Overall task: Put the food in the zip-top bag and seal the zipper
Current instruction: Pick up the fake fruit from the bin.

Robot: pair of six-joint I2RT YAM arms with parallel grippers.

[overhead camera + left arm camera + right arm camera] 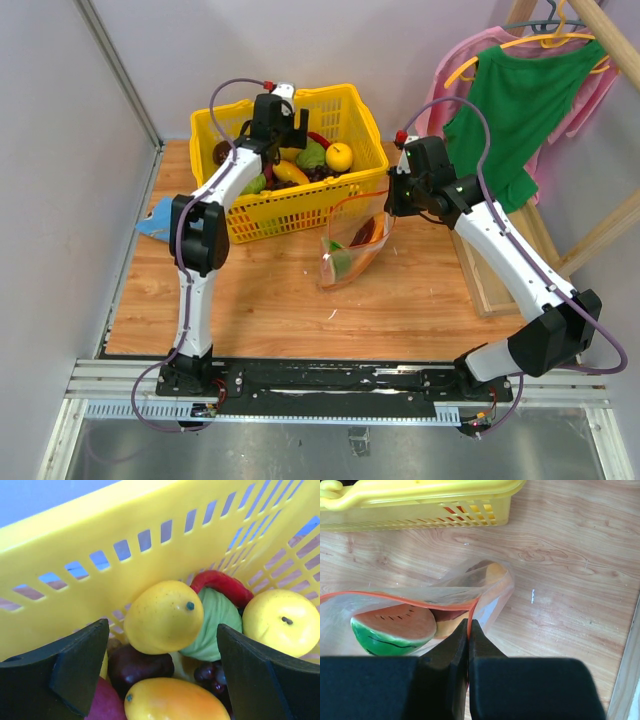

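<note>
Most broadly, saw the wooden surface (420, 300) spread under everything, both arms bolted at its near edge. Found the yellow lattice basket (300, 210) at the back left of it, heaped with toy food. Spotted the left gripper (280, 120) lowered inside that basket, jaws spread wide apart and holding nothing. Through the left wrist view, made out a yellow oval fruit (162, 615) just beyond the fingers (80, 670) and centred between them, touching neither. Noted around it a green cabbage (215, 625), a yellow apple (282, 622), a red pepper (222, 585), an orange-yellow fruit (175, 700) nearest the camera, and a dark purple piece (137, 665) low on the left. Saw the zip-top bag (350, 245) standing on the surface just in front of the basket's right corner, mouth gaping upward. Found the right gripper (392, 205) at the bag's upper right edge, jaws pressed together and clamped on the rim. Through the right wrist view, traced the red-orange zipper (410, 600) curving from the left straight into the closed fingertips. Picked out a watermelon slice (395, 630) inside the bag, below and left of that gripper, red face up, green rind down, with an orange piece (492, 575) deeper in, partly hidden by crinkled plastic.
</note>
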